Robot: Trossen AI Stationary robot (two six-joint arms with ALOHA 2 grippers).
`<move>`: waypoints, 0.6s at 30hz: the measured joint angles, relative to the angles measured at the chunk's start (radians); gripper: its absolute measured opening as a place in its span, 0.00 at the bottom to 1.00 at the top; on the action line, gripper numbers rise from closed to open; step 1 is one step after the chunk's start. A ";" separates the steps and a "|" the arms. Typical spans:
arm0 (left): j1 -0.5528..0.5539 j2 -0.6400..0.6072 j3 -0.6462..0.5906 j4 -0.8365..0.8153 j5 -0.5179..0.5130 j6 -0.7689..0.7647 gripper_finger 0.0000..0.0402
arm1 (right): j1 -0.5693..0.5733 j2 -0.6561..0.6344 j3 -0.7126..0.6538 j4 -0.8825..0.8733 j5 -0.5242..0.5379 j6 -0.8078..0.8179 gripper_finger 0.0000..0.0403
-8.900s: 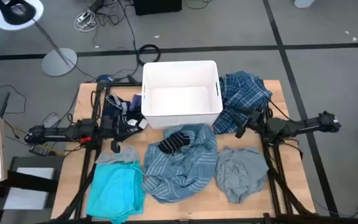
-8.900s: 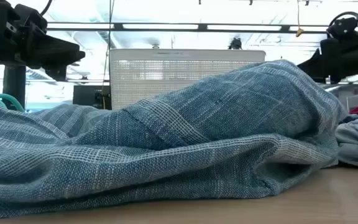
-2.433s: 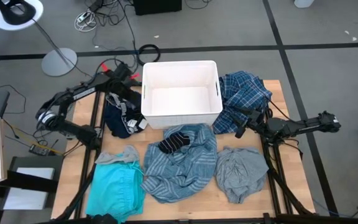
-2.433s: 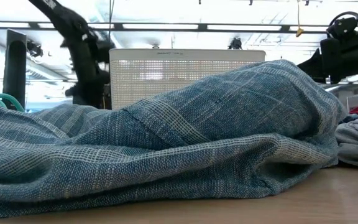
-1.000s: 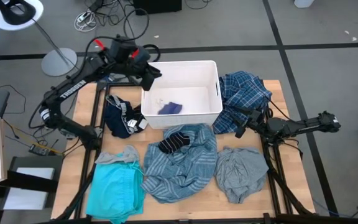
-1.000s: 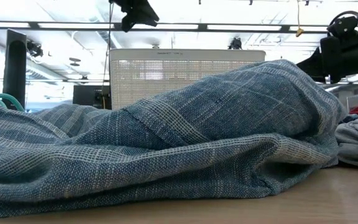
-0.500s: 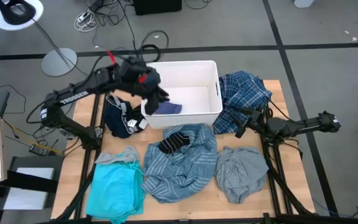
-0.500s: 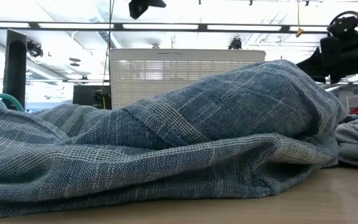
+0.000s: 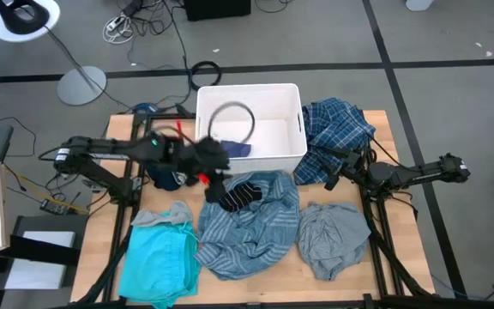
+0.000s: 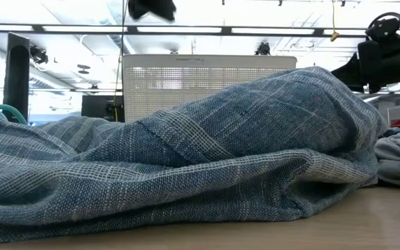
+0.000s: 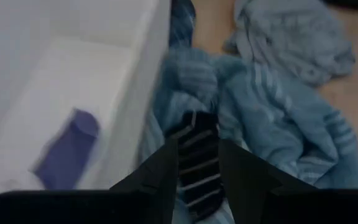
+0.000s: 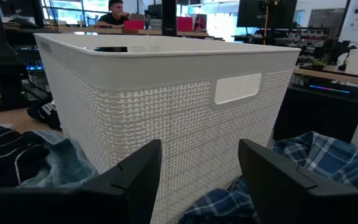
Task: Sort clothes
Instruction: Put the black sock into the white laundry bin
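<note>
My left gripper is open and empty, in the air above the white bin's near left corner; it also shows at the top of the low view. In its wrist view a small dark striped piece lies below it on the blue-grey striped shirt. A small blue piece lies inside the bin. The turquoise garment, the grey one and the plaid shirt lie on the table. My right gripper is open and empty beside the plaid shirt, facing the bin.
A dark pile with white stripes lies left of the bin. In the low view the striped shirt fills the foreground in front of the bin. A person sits in the room behind the bin. Bare wood shows near the front edge.
My left gripper has swung from above the bin's far left corner toward the table's near edge, and now hangs over the bin's near left corner by the dark striped piece. The small blue piece has stayed in the bin.
</note>
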 joint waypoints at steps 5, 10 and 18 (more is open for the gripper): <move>-0.028 0.002 -0.224 0.199 0.000 -0.060 0.30 | 0.000 0.000 0.000 0.000 0.000 0.000 0.54; -0.046 0.003 -0.401 0.385 0.007 -0.048 0.30 | 0.000 0.000 0.000 0.000 0.000 0.000 0.54; -0.052 0.002 -0.549 0.531 0.009 0.007 0.30 | 0.000 0.000 0.000 0.008 0.000 -0.001 0.54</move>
